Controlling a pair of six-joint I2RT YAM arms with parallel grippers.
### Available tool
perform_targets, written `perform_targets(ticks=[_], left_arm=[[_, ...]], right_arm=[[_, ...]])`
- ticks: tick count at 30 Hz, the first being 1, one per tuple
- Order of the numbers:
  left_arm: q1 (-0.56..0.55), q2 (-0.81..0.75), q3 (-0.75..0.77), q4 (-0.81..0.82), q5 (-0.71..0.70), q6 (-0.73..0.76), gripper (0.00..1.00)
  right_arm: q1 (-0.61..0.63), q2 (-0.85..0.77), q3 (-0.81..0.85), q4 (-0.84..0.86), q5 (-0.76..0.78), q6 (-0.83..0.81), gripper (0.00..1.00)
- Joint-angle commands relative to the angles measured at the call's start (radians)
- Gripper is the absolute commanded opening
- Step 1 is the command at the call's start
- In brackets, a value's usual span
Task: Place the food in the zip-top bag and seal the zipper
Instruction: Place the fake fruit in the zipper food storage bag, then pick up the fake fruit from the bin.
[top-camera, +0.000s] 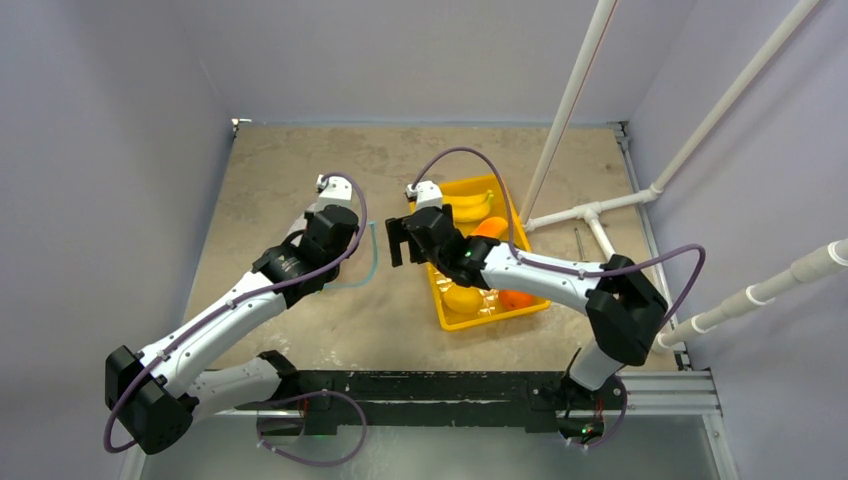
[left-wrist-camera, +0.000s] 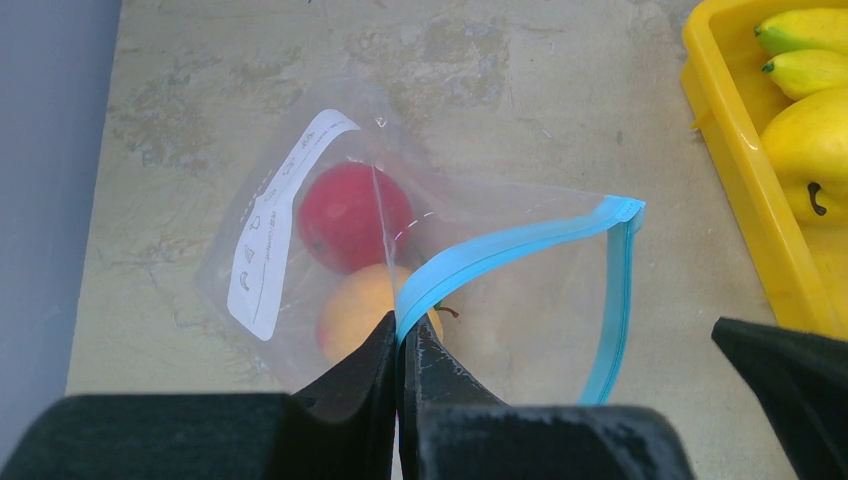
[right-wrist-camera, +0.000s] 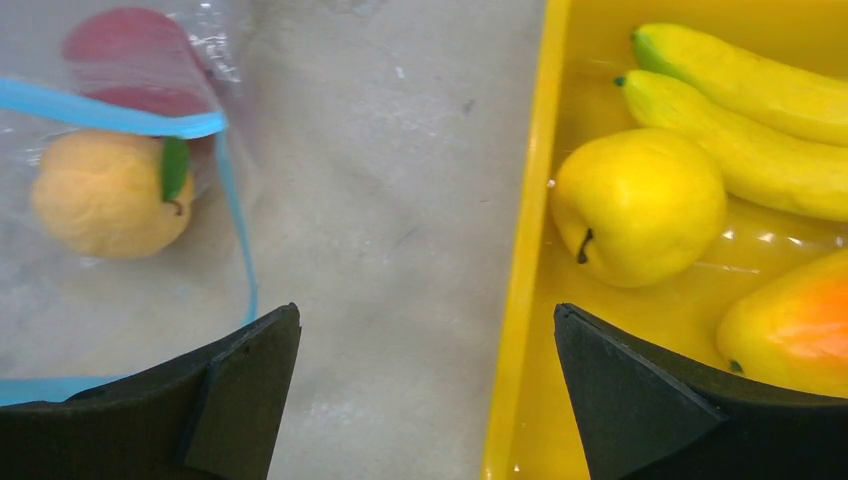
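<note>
A mottled tan tabletop (top-camera: 290, 160) sits between pale lavender walls, with a black rail (top-camera: 430, 385) along its near edge where both arms are bolted.

The left gripper (left-wrist-camera: 403, 345) is clamped tight on the teal-blue zipper (left-wrist-camera: 520, 240), pinching one lip of the clear zip-top bag (left-wrist-camera: 530, 300) and lifting it so the mouth gapes. The bag lies left of centre. Inside it are a red fruit (left-wrist-camera: 350, 215) and an orange fruit (left-wrist-camera: 345, 310) with a green leaf, touching each other beside a white printed label (left-wrist-camera: 280, 230). The black fingers hide the orange fruit's lower edge.

The right gripper (right-wrist-camera: 425, 330) hangs with its jaws spread wide and nothing between them, above the bare strip between the bag and the yellow tray (right-wrist-camera: 525, 250).

In the tray lie a yellow apple (right-wrist-camera: 635, 205), two bananas (right-wrist-camera: 750, 90) beyond it, and a yellow-orange fruit (right-wrist-camera: 790, 330) nearer. From above, the right arm crosses the tray and covers its middle. White pipes (top-camera: 570, 100) rise at the far right.
</note>
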Motion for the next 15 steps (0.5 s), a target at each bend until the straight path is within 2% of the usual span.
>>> perform_targets(ticks=[1,6,15], left_arm=[[0.009,-0.01,-0.004,0.037,0.004,0.014,0.0],[0.01,-0.006,-0.005,0.039,0.008,0.014,0.0],[0.012,-0.005,-0.003,0.039,0.006,0.017,0.0]], right_arm=[[-0.047,0.008,0.05,-0.051,0.082,0.052,0.99],[-0.136,0.017,0.069,-0.072,0.075,0.083,0.99],[-0.202,0.087,0.104,-0.083,0.11,0.106,0.99]])
